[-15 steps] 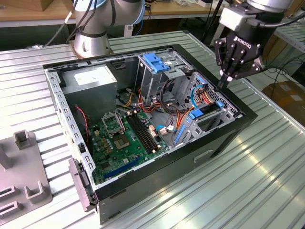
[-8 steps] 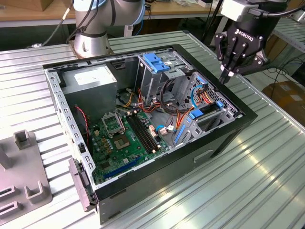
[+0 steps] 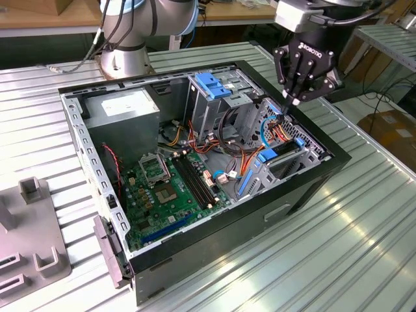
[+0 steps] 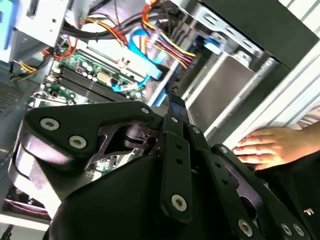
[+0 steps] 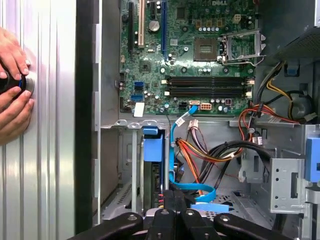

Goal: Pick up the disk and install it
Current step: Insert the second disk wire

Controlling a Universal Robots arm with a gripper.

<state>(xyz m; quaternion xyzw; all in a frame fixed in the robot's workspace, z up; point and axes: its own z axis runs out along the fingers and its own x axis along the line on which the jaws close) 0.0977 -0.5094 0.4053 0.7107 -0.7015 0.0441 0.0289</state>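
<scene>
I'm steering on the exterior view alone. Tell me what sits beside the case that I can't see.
Observer: A hand rests on the table beside the case, in both wrist views.
Operator: Say what it holds.
Observer: Its fingers wrap a small round thing; I can't tell what.
Operator: Check the pincer.
Observer: In the first wrist view the pincer is shut on nothing, its tips next to a flat blue cable.
</scene>
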